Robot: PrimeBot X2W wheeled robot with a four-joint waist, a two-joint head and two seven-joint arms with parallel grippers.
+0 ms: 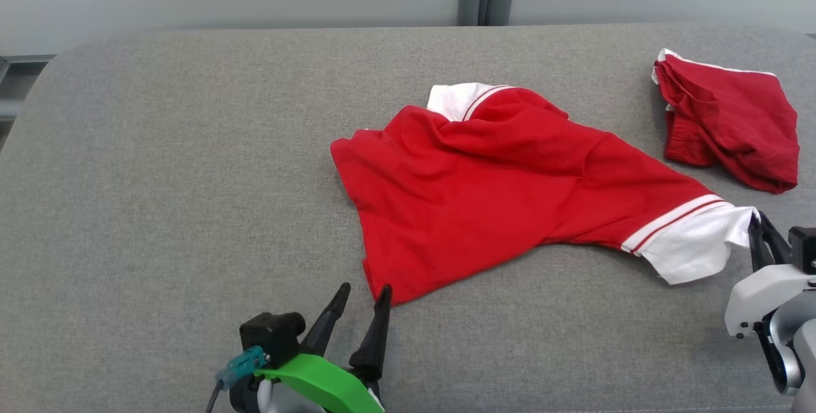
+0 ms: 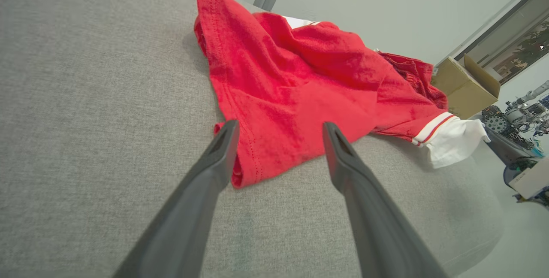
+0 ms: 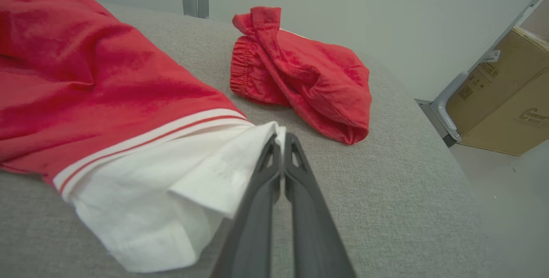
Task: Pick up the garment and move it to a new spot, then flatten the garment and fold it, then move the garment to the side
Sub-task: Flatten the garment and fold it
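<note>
Two grippers to log. State of each? — INSPECTOR

The left gripper is released: fingers spread, tips either side of the near hem corner of the shirt, holding nothing. The right gripper is clenched on the edge of the white sleeve (the right wrist view has cloth nipped between the tips). — ASSESSOR

Shirt position? — INSPECTOR

Rumpled on the middle of the cushion, collar on the far side, sleeve pointing right. Red shorts lie beyond the sleeve, near it but not touching. — ASSESSOR

Step in hand, and how to do it properly? — INSPECTOR

Judged: flattening, with the left grip not yet made. Recommend the left fingers go in low, straddle the hem corner and bite past the stitched edge, taking both layers if there are two (layer count cannot be told). Then draw the grippers apart evenly, cloth just off the cushion, so the central folds pull out. Risk noted: the right hold is shallow, at the very edge, and may slip under a hard pull. Keep tension moderate and the sleeve away from the shorts. — ASSESSOR
</note>
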